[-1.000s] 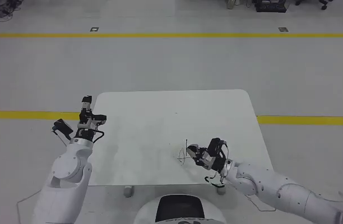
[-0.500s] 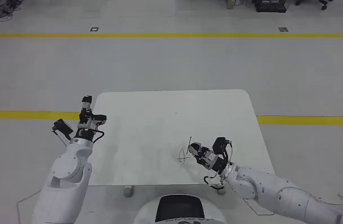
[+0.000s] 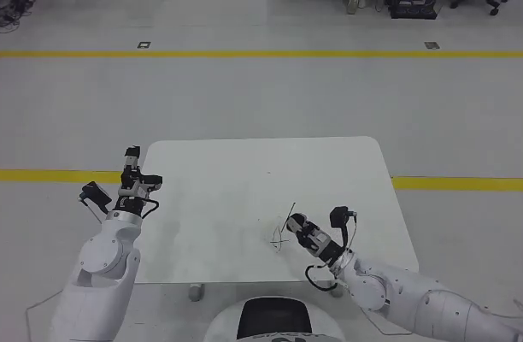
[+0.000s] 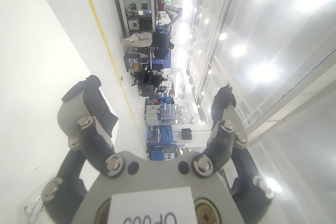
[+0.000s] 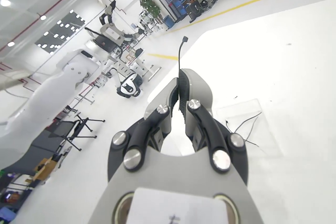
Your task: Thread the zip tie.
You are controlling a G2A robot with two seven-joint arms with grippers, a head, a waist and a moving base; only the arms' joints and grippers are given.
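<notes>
My right gripper [image 3: 293, 227] is over the table's [image 3: 244, 171] near right part, shut on a black zip tie [image 3: 289, 214]. In the right wrist view the strap [image 5: 180, 57] stands out past the closed fingertips of this gripper [image 5: 179, 79], and its square head [image 5: 185, 38] is at the free end. Off the table's left edge my left gripper [image 3: 143, 168] is raised and pointing away. The left wrist view shows this gripper [image 4: 157, 96] open with nothing between its fingers.
A few loose black zip ties [image 5: 246, 125] lie on a clear flat sheet [image 5: 265, 114] on the table, just beside the right gripper; from above they show as thin lines [image 3: 277, 241]. The table's far half is bare white.
The right gripper has lifted the zip tie a little off the loose ones and tilted it. The left arm has not moved.
</notes>
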